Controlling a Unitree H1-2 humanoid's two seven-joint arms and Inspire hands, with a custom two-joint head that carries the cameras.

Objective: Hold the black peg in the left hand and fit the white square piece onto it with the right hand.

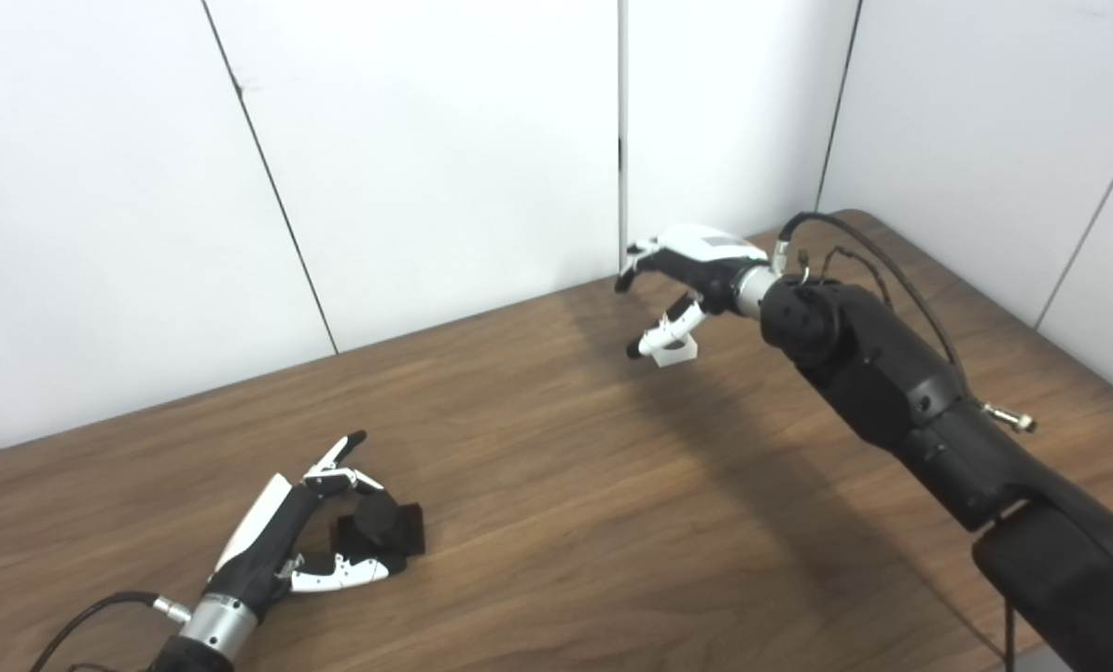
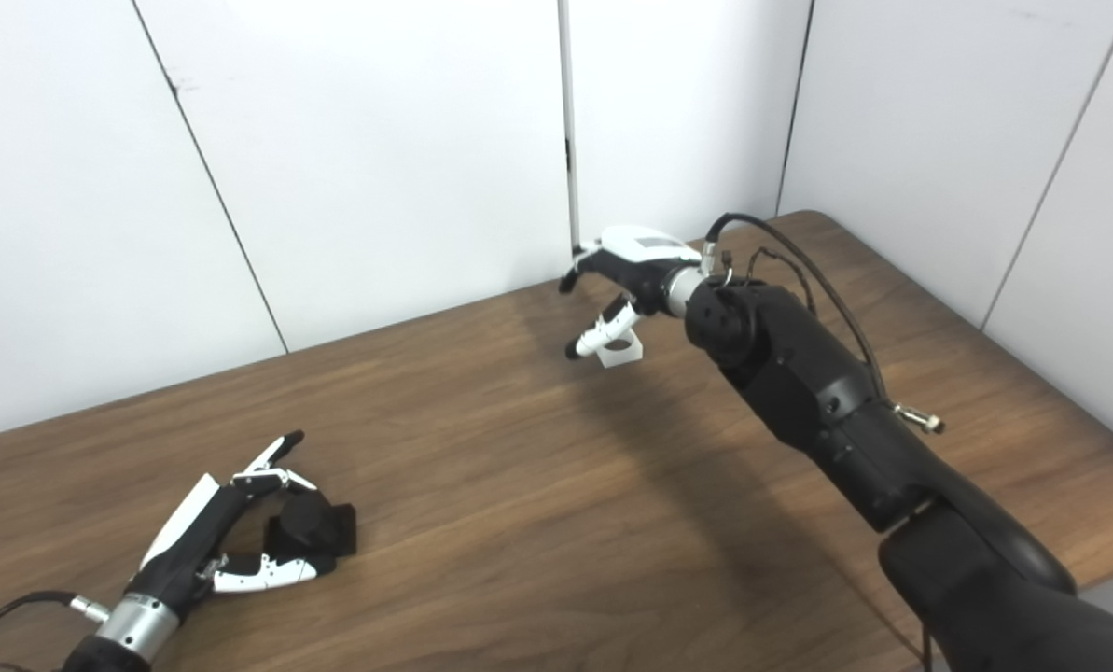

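Note:
The black peg (image 1: 383, 525), a short cylinder on a square black base, stands on the wooden table (image 1: 565, 485) at the lower left. My left hand (image 1: 295, 532) lies open around it, fingers on the far side and thumb on the near side, close to the base. I cannot tell if they touch it. The white square piece (image 1: 679, 352) sits on the table at the far middle. My right hand (image 1: 691, 271) hovers just over it, open, with the thumb reaching down above the piece and the fingers pointing left.
White wall panels (image 1: 425, 140) rise right behind the table's far edge. The table's right edge runs past my right forearm (image 1: 892, 383), which carries looping cables. Bare wood lies between the two hands.

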